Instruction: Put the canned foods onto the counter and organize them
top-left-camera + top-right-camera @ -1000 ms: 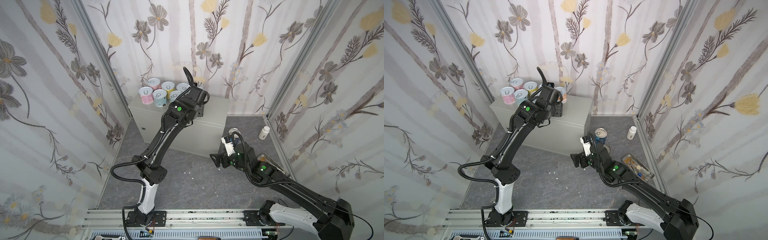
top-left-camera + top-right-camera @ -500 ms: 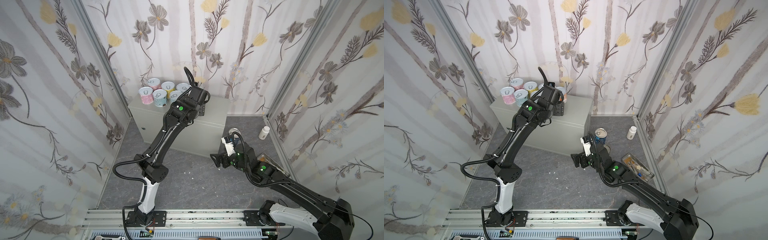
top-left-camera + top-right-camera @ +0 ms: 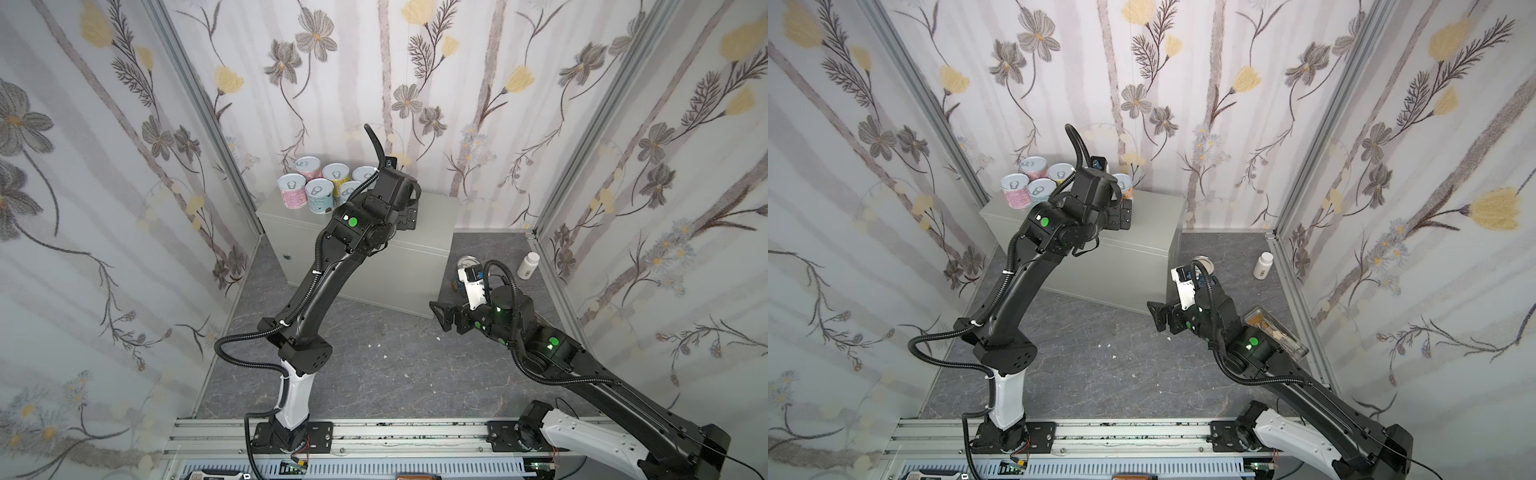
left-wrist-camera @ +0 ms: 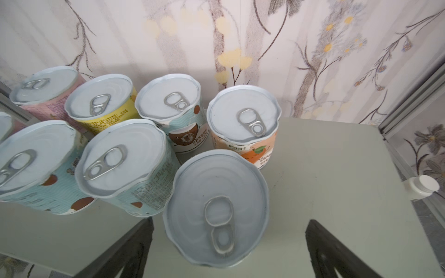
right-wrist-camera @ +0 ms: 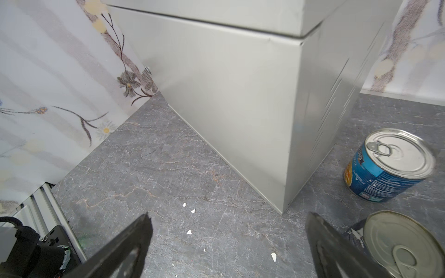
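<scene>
The left gripper (image 4: 230,221) has parted its jaws around a short can (image 4: 216,207), lower centre on the counter (image 4: 325,156) beside seven others (image 4: 125,168), while two tall cans (image 5: 385,173) wait on the floor (image 5: 168,168) by the empty, spread right gripper (image 5: 228,216).

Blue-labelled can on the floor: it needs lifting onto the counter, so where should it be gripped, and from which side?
Probably from above, fingers down opposite sides of its round wall: the blue-labelled metal can stands upright, pull-tab lid up, apart from the light-grey metal box and the dark can.
</scene>
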`<state>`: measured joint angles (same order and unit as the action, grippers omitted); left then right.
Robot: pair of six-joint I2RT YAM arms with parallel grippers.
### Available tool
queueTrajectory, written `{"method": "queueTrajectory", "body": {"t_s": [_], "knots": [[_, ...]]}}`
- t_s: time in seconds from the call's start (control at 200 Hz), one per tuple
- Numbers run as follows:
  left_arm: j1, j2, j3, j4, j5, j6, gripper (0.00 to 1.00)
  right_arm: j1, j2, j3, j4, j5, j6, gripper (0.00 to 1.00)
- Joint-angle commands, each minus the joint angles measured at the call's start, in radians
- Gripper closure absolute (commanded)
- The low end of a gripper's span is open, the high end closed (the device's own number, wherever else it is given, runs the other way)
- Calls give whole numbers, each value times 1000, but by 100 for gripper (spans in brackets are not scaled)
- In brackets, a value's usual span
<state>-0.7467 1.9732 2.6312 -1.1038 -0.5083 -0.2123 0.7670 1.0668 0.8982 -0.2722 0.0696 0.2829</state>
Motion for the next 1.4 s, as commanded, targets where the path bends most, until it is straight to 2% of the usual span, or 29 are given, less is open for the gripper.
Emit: {"method": "queueTrajectory", "body": {"t_s": [0.0, 0.115, 0.195, 0.28, 0.38, 0.465, 0.63, 0.824, 0.944, 1.099, 1.394], "knots": [[-22, -62, 17, 45, -44, 13, 0, 3, -2, 58, -72, 74, -15, 0], [-47, -157, -12, 50, -59, 0, 0, -1, 40, 170, -147, 139, -35, 0], [-56, -252, -110, 69, -49, -23, 0, -17, 75, 254, -178, 165, -40, 0], [-65, -387, -319, 142, -44, -48, 0, -49, 127, 342, -200, 163, -40, 0], [-72, -591, -665, 304, -50, -66, 0, -77, 200, 444, -213, 179, -44, 0], [-72, -742, -894, 405, -56, -90, 0, -101, 269, 528, -214, 182, -52, 0], [-71, -908, -1172, 464, -72, -148, 0, -130, 433, 698, -226, 200, -68, 0], [-72, -1031, -1471, 559, -92, -213, 0, -136, 655, 929, -230, 334, -57, 0], [-72, -1068, -1592, 614, -95, -238, 0, -137, 774, 1037, -217, 412, -37, 0], [-71, -1097, -1667, 652, -108, -236, 0, -131, 885, 1118, -190, 515, -14, 0], [-72, -1121, -1781, 702, -84, -242, 0, -87, 953, 1141, -122, 640, -2, 0]]}}
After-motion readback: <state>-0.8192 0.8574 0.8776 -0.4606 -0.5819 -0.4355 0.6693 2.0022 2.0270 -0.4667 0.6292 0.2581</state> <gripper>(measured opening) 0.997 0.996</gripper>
